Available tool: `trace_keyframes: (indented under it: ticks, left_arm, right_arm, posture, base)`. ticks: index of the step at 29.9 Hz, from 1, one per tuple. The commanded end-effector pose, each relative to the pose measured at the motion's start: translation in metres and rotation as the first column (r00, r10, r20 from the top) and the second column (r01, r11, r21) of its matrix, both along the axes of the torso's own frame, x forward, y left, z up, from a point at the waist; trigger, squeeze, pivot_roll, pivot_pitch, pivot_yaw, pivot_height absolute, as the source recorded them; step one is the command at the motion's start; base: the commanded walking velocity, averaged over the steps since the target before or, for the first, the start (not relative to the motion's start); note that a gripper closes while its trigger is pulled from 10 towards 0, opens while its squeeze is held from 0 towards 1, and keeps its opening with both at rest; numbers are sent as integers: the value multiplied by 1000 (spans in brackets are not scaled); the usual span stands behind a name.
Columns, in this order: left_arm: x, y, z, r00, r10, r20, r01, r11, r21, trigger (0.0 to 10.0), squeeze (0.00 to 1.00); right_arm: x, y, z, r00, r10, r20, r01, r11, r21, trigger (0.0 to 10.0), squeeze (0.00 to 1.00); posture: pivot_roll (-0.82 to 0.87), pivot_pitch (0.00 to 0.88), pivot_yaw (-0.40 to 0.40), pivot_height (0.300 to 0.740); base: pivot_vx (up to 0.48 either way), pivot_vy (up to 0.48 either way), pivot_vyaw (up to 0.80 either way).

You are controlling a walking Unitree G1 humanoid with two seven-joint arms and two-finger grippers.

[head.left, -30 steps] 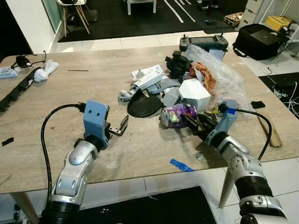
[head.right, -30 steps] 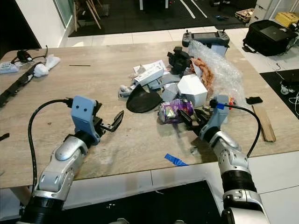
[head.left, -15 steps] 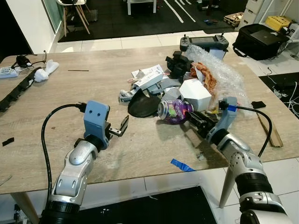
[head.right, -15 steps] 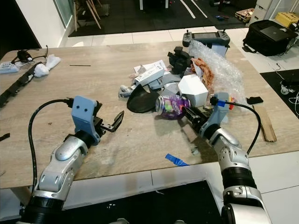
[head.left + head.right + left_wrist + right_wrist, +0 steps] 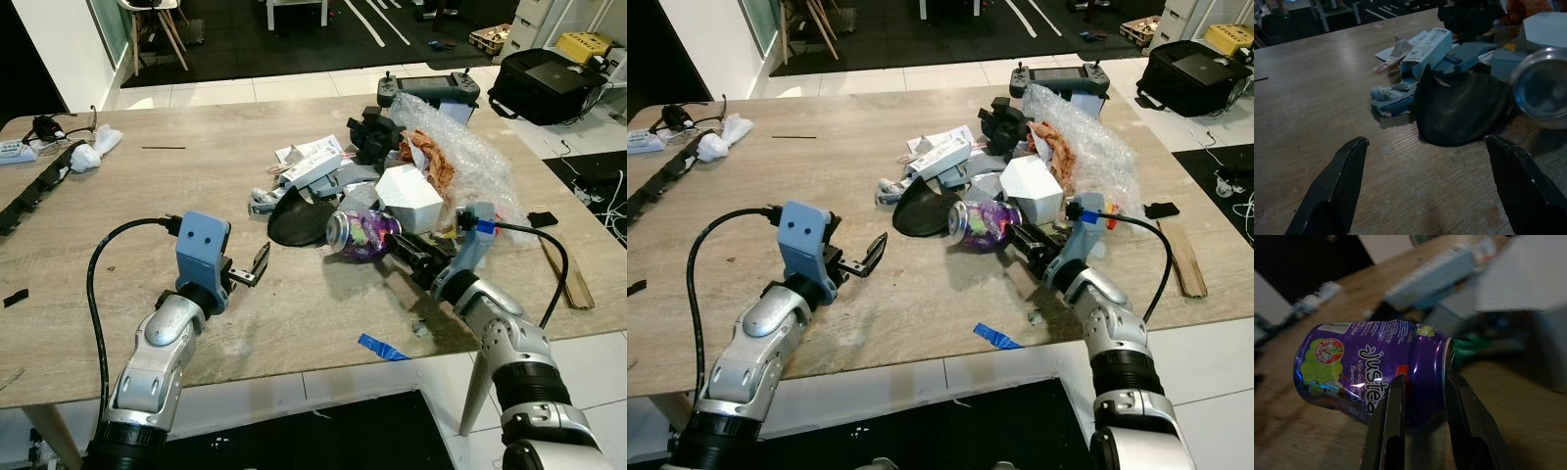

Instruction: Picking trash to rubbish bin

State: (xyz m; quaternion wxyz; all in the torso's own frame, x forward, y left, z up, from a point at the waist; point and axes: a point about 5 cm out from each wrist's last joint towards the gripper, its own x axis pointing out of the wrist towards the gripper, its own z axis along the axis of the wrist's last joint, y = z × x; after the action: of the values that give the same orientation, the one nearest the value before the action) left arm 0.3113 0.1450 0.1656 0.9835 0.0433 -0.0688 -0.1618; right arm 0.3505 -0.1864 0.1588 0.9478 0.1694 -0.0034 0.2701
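Arms: two, silver-grey, jointed in rounded metal segments with black ribbed collars near the base.
Wrist housings: boxy light-blue blocks; the left one has two small dark holes.
Cables: a black cable loops from each blue block back along its arm.
left gripper (image 5: 257, 266): long black fingers.
right gripper (image 5: 1014, 238): long black fingers.

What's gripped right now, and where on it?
The right gripper pinches the purple can by the rim at its end, lifted off the table. The left gripper is open, holding nothing.
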Motion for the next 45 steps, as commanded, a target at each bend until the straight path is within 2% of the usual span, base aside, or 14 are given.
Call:
trace_keyframes:
  ticks: [1, 3, 7, 8, 9, 11, 13, 14, 15, 20, 26, 31, 34, 45]
  left_arm:
    - [0, 2, 0, 1000, 11, 2, -11, 1000, 22, 10000, 0]
    - [1, 6, 0, 999, 44, 5, -44, 999, 19, 10000, 0]
    - [3, 11, -1, 997, 80, 4, -80, 997, 15, 10000, 0]
    - [4, 14, -1, 995, 100, 0, -100, 995, 16, 10000, 0]
    - [5, 18, -3, 991, 133, -3, -133, 991, 23, 10000, 0]
    - [6, 27, -5, 980, 199, -5, -198, 980, 33, 10000, 0]
    - [6, 37, -6, 962, 272, 8, -272, 961, 45, 10000, 0]
    - [5, 43, -7, 948, 318, 16, -318, 947, 47, 10000, 0]
    - [5, 43, -7, 948, 318, 16, -318, 947, 47, 10000, 0]
    - [4, 52, -7, 921, 389, 22, -390, 920, 33, 10000, 0]
    - [4, 49, -3, 913, 407, 37, -407, 913, -4, 10000, 0]
    - [4, 40, 1, 924, 378, 47, -378, 926, -20, 10000, 0]
    - [3, 39, -1, 920, 391, 41, -390, 920, -37, 10000, 0]
    - [4, 38, -1, 919, 392, 44, -390, 920, -42, 10000, 0]
  right_arm:
    - [-3, 10, 6, 999, 43, 23, -44, 999, 27, 0, 0]
    - [-8, 25, 19, 993, 90, 77, -93, 995, 36, 0, 0]
    - [-12, 35, 27, 986, 104, 130, -104, 995, -8, 0, 0]
    - [-11, 36, 30, 984, 74, 162, -67, 997, -45, 9020, 0]
    - [-11, 37, 32, 979, 33, 201, -14, 996, -92, 10000, 0]
    - [-9, 36, 33, 971, -38, 237, 75, 986, -152, 10000, 0]
    - [-11, 33, 37, 945, -96, 314, 166, 964, -208, 10000, 0]
    - [-14, 32, 43, 919, -126, 374, 219, 951, -218, 10000, 0]
    - [-14, 32, 43, 919, -126, 374, 219, 951, -218, 10000, 0]
    - [-19, 30, 57, 869, -191, 456, 310, 929, -202, 10000, 0]
    - [-22, 32, 71, 835, -238, 496, 354, 922, -155, 10000, 0]
    - [-23, 30, 69, 826, -271, 494, 383, 913, -139, 10000, 0]
    - [-25, 33, 65, 816, -286, 503, 403, 905, -139, 10000, 0]
    - [-28, 40, 61, 819, -288, 497, 405, 903, -145, 10000, 0]
  posture:
    - [-15, 170, 63, 740]
    - [-17, 164, 60, 740]
    - [-19, 160, 59, 740]
    - [-19, 160, 59, 740]
    - [-32, 150, 55, 740]
    - [-39, 146, 52, 740]
    - [-42, 144, 49, 740]
    - [-49, 142, 42, 740]
    - [-49, 142, 42, 740]
    - [-56, 134, 32, 740]
    - [-64, 125, 9, 740]
    - [-60, 121, 4, 740]
    - [-62, 114, 2, 740]
    - [-63, 101, -1, 740]
  base:
    - [0, 0, 0]
    - [0, 0, 0]
    - [0, 0, 0]
    - [0, 0, 0]
    - [0, 0, 0]
    - [0, 0, 0]
    - [0, 0, 0]
    - [0, 0, 0]
    - [0, 0, 0]
    - [0, 0, 0]
    - [0, 0, -533]
    - [0, 0, -800]
    - [0, 0, -800]
    - [0, 0, -800]
